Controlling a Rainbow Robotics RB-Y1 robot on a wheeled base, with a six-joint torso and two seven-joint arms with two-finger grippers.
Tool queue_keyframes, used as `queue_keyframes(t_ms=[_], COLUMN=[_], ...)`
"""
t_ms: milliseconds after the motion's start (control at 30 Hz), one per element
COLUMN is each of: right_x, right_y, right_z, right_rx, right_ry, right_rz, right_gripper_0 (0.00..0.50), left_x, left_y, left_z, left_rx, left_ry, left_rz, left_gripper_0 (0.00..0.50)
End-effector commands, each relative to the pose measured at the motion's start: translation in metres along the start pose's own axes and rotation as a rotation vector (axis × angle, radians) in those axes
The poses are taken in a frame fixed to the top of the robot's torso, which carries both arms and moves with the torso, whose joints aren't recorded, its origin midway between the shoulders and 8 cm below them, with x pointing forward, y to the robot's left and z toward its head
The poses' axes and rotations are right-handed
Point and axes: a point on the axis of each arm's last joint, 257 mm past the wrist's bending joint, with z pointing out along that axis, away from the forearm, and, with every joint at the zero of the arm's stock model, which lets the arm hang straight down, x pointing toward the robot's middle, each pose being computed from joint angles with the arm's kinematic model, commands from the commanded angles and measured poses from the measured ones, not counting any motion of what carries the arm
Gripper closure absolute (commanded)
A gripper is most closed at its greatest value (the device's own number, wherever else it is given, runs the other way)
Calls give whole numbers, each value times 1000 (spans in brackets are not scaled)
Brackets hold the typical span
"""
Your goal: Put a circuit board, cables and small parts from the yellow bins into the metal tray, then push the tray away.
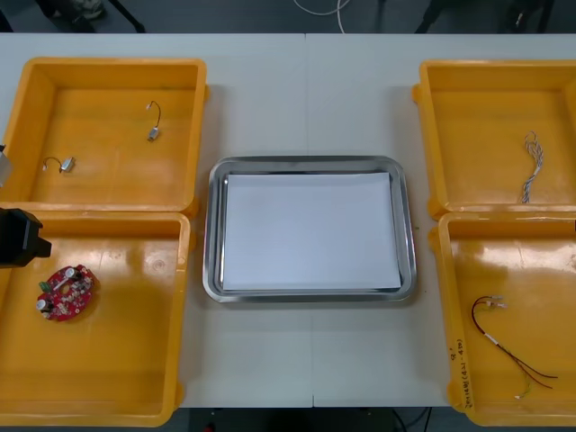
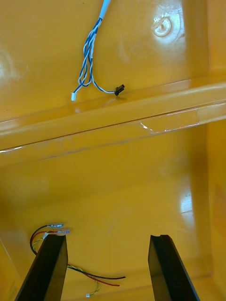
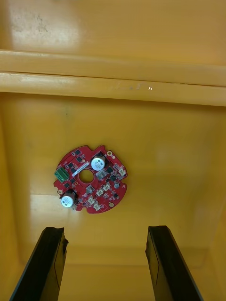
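A round red circuit board (image 1: 66,292) lies in the near left yellow bin (image 1: 99,396). My left gripper (image 3: 106,230) hangs open above that bin, and the board (image 3: 90,179) lies just beyond its fingertips, untouched. My right gripper (image 2: 108,237) is open over the near right bin (image 1: 504,409). A red, yellow and black cable (image 2: 52,233) lies on the bin floor by one of its fingers (image 2: 44,268). The metal tray (image 1: 310,163), white inside, sits between the bins with nothing in it.
The far left bin (image 1: 112,67) holds two small metal parts (image 1: 155,121) (image 1: 59,164). In the far right bin (image 1: 495,72) lies a twisted blue and white cable (image 1: 533,166) (image 2: 89,66). A black part of the left arm (image 1: 18,238) shows at the table's left edge.
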Motion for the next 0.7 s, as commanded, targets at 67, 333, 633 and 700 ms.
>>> queue_keyframes(t_ms=[67, 333, 633, 700], right_x=[-9, -9, -9, -9], right_y=[-15, -15, -15, -15], right_z=[-14, -14, -14, -14], right_rx=[24, 24, 24, 24], right_ry=[-32, -32, -32, -32], right_rz=[-17, -17, -17, -17], right_gripper_0=[0, 0, 0, 0], left_x=[1, 1, 1, 1], left_y=[11, 11, 11, 11], left_z=[-10, -10, -10, -10], left_rx=[-41, -41, -41, -41], left_ry=[-8, -8, -8, -8], left_rz=[109, 109, 109, 109], left_gripper_0=[0, 0, 0, 0])
